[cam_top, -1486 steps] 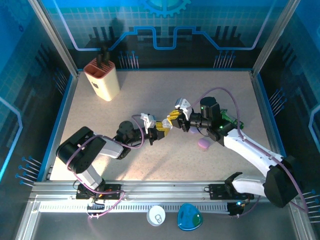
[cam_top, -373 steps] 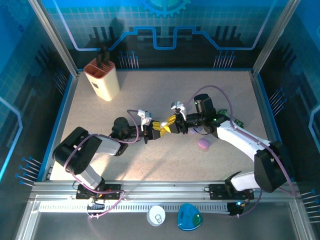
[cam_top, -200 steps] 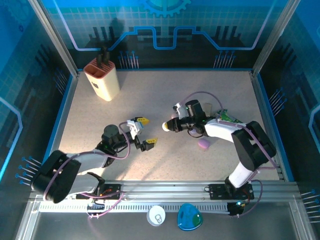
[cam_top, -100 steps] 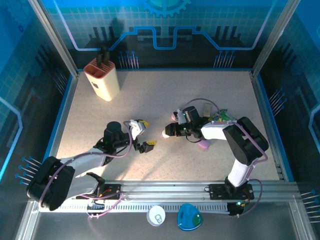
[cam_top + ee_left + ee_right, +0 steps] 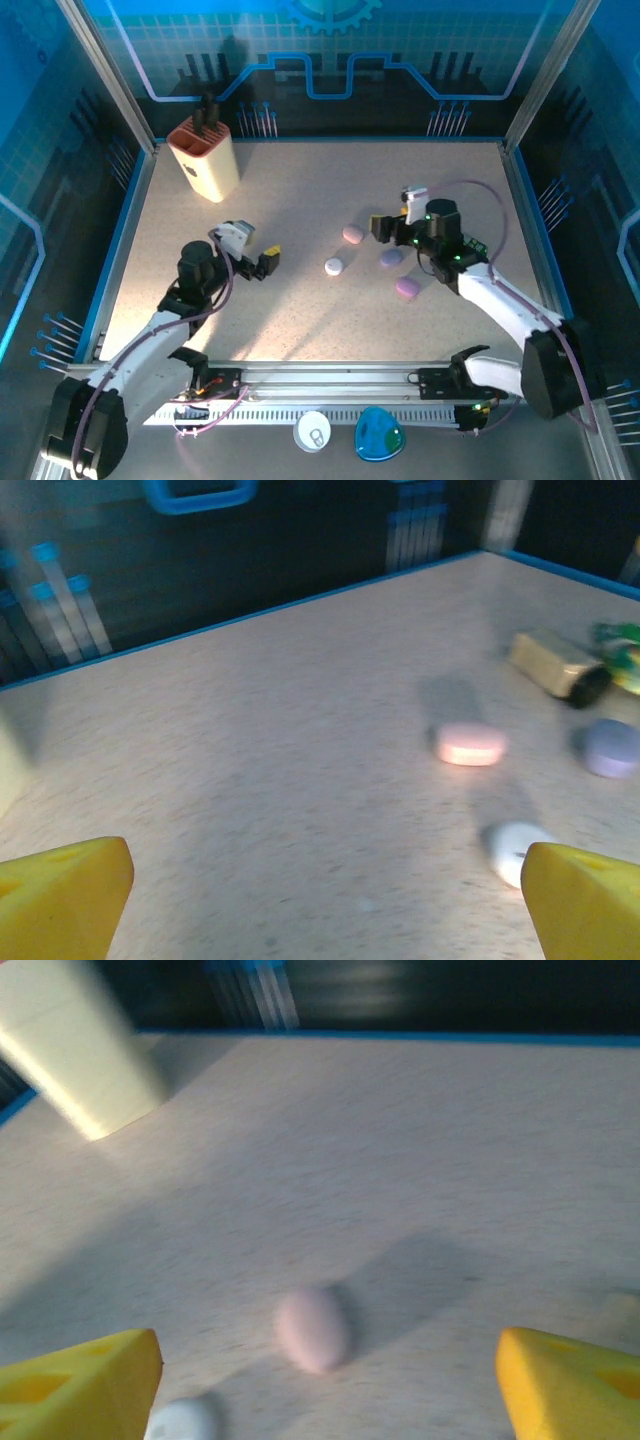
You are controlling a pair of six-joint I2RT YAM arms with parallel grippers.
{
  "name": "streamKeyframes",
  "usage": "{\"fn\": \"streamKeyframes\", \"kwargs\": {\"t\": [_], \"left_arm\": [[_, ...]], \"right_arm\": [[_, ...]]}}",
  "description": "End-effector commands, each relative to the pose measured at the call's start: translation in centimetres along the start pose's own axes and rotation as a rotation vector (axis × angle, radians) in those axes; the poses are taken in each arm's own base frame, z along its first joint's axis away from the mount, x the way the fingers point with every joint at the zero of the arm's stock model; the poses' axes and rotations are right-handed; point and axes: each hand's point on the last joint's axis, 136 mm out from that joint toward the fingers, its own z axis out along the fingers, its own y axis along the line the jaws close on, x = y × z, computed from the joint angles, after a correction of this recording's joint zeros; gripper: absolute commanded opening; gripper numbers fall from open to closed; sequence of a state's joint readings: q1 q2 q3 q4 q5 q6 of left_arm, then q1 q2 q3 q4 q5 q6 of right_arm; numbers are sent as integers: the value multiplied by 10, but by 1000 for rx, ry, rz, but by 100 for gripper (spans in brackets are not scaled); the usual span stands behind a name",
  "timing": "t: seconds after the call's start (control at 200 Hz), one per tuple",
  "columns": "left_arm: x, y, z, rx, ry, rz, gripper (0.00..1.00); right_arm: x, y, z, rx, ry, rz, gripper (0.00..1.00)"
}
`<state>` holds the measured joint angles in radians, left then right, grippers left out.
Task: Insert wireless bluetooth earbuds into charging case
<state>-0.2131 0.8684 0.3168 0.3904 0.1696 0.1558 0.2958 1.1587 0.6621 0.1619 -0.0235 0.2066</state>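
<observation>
left end effector (image 5: 266,260): spread wide, holds nothing | right end effector (image 5: 382,230): spread wide, holds nothing | pink case (image 5: 352,234), white case (image 5: 334,267): on table (image 5: 300,190), between both | purple case (image 5: 390,258): near right end effector

A cream holder (image 5: 203,158) stands at the table's (image 5: 320,180) back left; a tan box (image 5: 555,665) lies beside green packaging (image 5: 622,652).

Four closed charging cases (image 5: 334,267), lying apart
</observation>
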Motion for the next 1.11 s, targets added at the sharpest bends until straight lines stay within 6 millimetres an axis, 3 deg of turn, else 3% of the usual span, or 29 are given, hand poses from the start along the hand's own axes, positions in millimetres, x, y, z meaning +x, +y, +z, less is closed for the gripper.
{"fn": "streamKeyframes", "kwargs": {"t": [0.0, 0.155, 0.355, 0.52, 0.695, 0.81, 1.101], "left_arm": [[26, 38, -5, -145, 49, -96, 99], [38, 75, -1, -267, 37, -147, 99], [49, 103, 12, -321, 3, -195, 99], [47, 120, 28, -347, -25, -222, 99], [71, 133, 45, -384, 17, -252, 99], [73, 141, 49, -415, 49, -263, 99], [72, 132, 55, -390, 69, -227, 99]], "right_arm": [[16, -61, -15, 263, 34, -136, 93], [30, -104, -16, 391, -54, -131, 96], [45, -131, 3, 408, -159, -103, 99], [66, -130, 23, 318, -142, -93, 97], [65, -132, 24, 319, -132, -86, 100], [66, -133, 25, 324, -132, -86, 100], [65, -132, 26, 330, -122, -93, 100]]}}
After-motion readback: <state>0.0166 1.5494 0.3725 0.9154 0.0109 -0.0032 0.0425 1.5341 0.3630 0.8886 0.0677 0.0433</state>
